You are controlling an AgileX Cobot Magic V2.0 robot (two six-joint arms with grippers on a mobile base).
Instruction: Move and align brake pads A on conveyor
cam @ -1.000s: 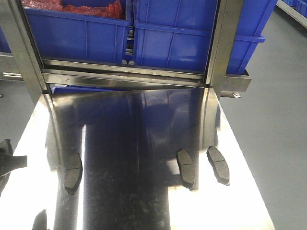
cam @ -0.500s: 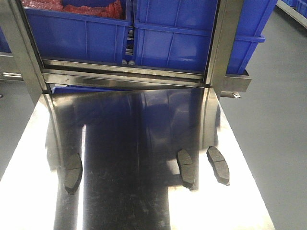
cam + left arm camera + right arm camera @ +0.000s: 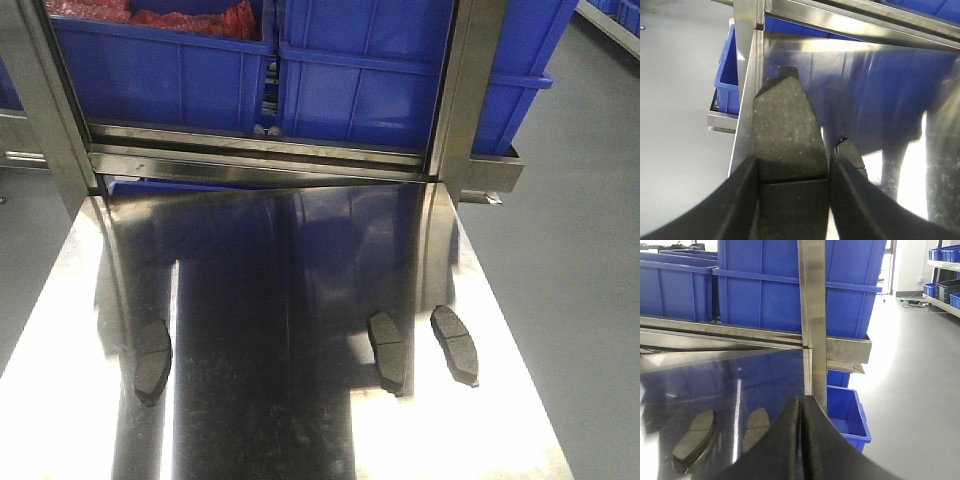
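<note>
Three brake pads A lie on the shiny steel table: one at the left (image 3: 152, 362), one in the middle (image 3: 388, 352), one at the right (image 3: 455, 345). Neither gripper shows in the front view. In the left wrist view my left gripper (image 3: 792, 165) is shut on a fourth grey brake pad (image 3: 787, 125), held lengthwise over the table's left edge. Another pad (image 3: 852, 157) lies just right of it on the table. My right gripper (image 3: 801, 407) is shut with nothing in it, near two pads (image 3: 695, 437) (image 3: 756, 427). The conveyor is out of view.
Blue crates (image 3: 370, 80) sit on a steel rack behind the table, with steel uprights (image 3: 465, 90) (image 3: 45, 100) at both back corners. A lower blue bin (image 3: 847, 415) stands by the right upright (image 3: 812, 325). Grey floor lies beyond both table edges.
A dark gripper part at the front view's left edge and a dark shape at the bottom left have gone out of frame. The three pads on the table have not moved.
</note>
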